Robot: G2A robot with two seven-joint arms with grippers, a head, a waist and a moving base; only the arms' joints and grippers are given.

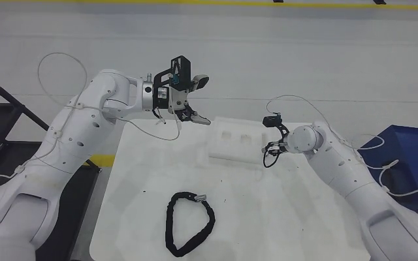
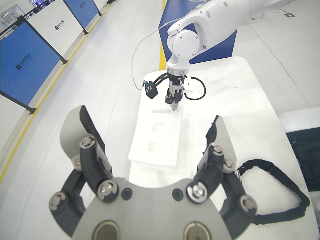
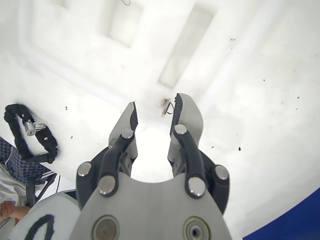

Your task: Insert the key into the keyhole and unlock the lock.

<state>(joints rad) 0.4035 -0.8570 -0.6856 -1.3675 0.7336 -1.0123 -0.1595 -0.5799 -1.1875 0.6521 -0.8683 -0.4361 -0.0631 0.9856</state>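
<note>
Since the key (image 3: 165,106) stands upright in the foam tray (image 1: 225,150) at 1 o'clock on the bench (image 1: 294,215), right claw (image 3: 155,102) hangs over it, narrowly parted, gripping nothing. Left claw (image 2: 150,118) hovers wide and empty, probably to steady the chain lock (image 1: 189,222) at 6 o'clock.

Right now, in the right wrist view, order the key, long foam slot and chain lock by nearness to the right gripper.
1. key, at the right gripper's fingertips.
2. long foam slot, just beyond the key.
3. chain lock, far off to one side.
</note>
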